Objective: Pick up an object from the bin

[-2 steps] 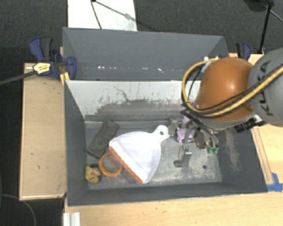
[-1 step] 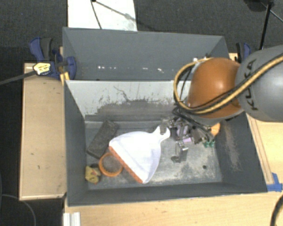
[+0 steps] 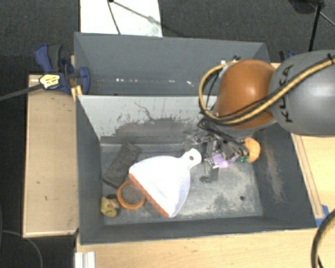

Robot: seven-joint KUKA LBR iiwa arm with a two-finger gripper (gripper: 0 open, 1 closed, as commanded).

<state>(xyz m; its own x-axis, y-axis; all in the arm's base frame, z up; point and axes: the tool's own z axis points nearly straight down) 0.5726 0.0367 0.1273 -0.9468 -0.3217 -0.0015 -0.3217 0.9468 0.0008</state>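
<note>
The arm [image 3: 312,99] came in from 3 o'clock, with its orange cover [image 3: 243,94] and the looped cables [image 3: 212,102] hanging over the back right part of the grey metal bin [image 3: 89,166]. The gripper [image 3: 211,172] was low, close to the floor of the bin, at about 2 o'clock from the middle of the floor. I could not tell whether it was wide or narrow, and I could not see any thing held in it.

Two things were nearest to it. At its 9 o'clock was the round handle [image 3: 193,157] of a white dustpan [image 3: 164,183], just beside the gripper. The dustpan lay in the middle of the floor, and its wide mouth with an orange edge pointed to 7 o'clock. At the gripper's 2 o'clock was a small purple piece [image 3: 223,161], very near to it, partly under the wrist. A yellow-orange ball [image 3: 252,148] lay a little further, also at 2 o'clock.

The other things were well apart from the gripper, on the left side of the floor. A dark flat block [image 3: 120,163] lay at 9 o'clock and leaned on the left wall. An orange ring [image 3: 131,196] with a dark middle touched the dustpan's edge at 8 o'clock. A small yellowish lump [image 3: 109,206] lay just beside the ring, in the front left corner.
</note>
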